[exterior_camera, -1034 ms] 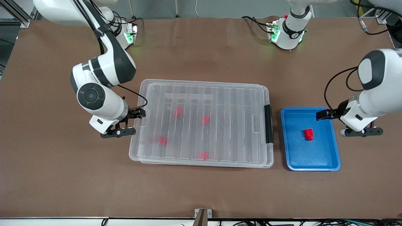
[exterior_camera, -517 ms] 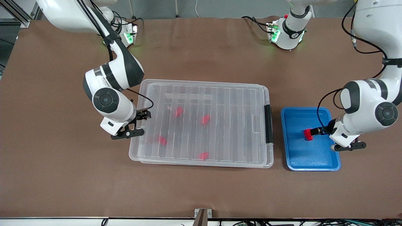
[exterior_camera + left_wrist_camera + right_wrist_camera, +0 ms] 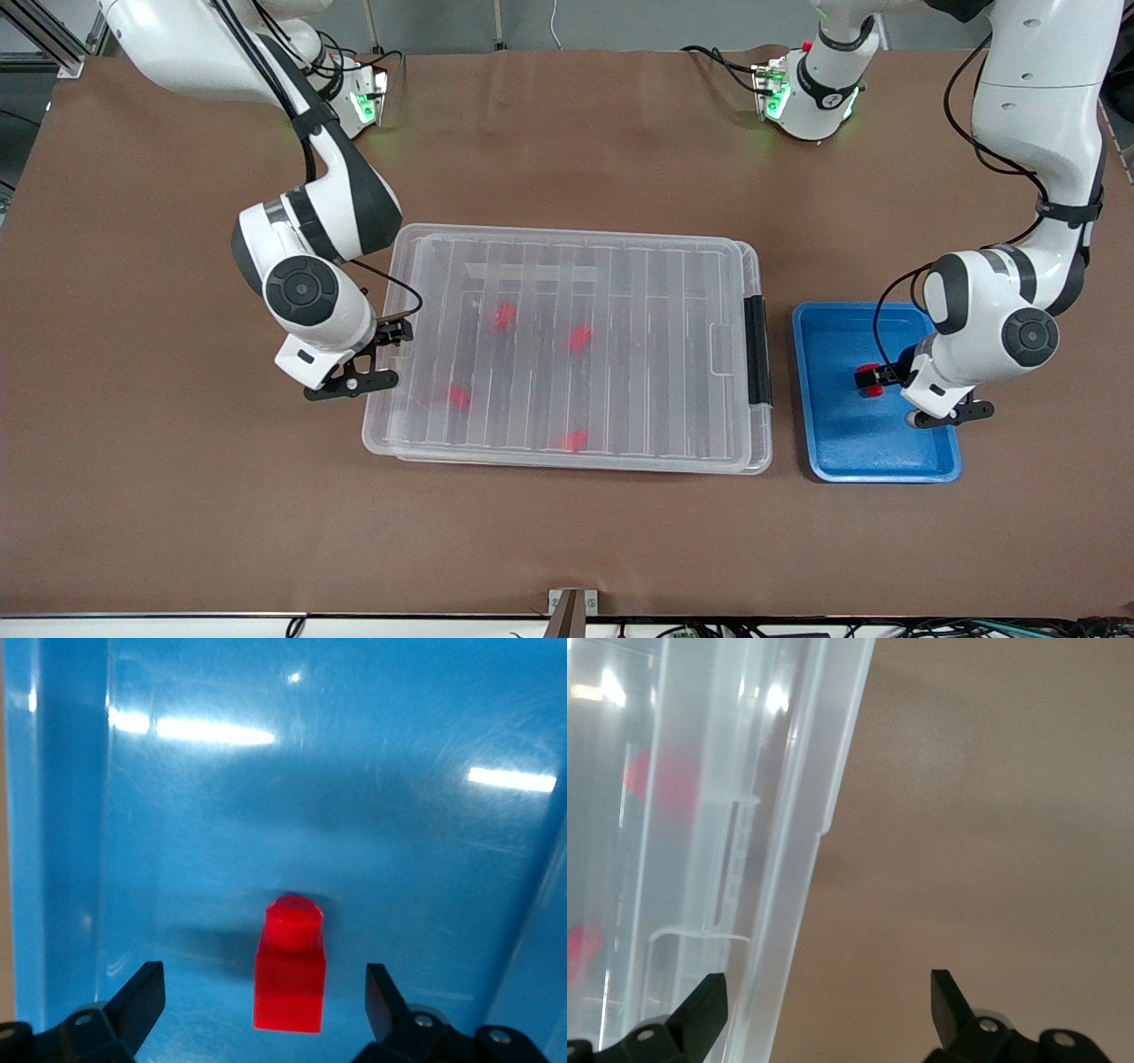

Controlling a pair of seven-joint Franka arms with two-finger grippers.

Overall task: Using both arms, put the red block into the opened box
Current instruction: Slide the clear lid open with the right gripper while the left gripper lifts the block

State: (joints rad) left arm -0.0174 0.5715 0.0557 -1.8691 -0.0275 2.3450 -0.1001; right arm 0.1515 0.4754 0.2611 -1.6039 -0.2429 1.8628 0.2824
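The red block lies in the blue tray, stub end pointing away from the left wrist camera; the left hand partly covers the red block in the front view. My left gripper hangs open just over it, one finger on each side, neither touching. The box is clear, its ribbed lid lying on it, with a black clasp on the short side toward the tray. My right gripper is open over the box's rim at the right arm's end, holding nothing.
Several other small red pieces show through the box's lid. The blue tray sits beside the box's clasp side, toward the left arm's end. Brown table surrounds both containers.
My left gripper swung in from the tray's outer edge and came down over the red block. My right gripper shifted slightly along the box's short end. Both stayed open.
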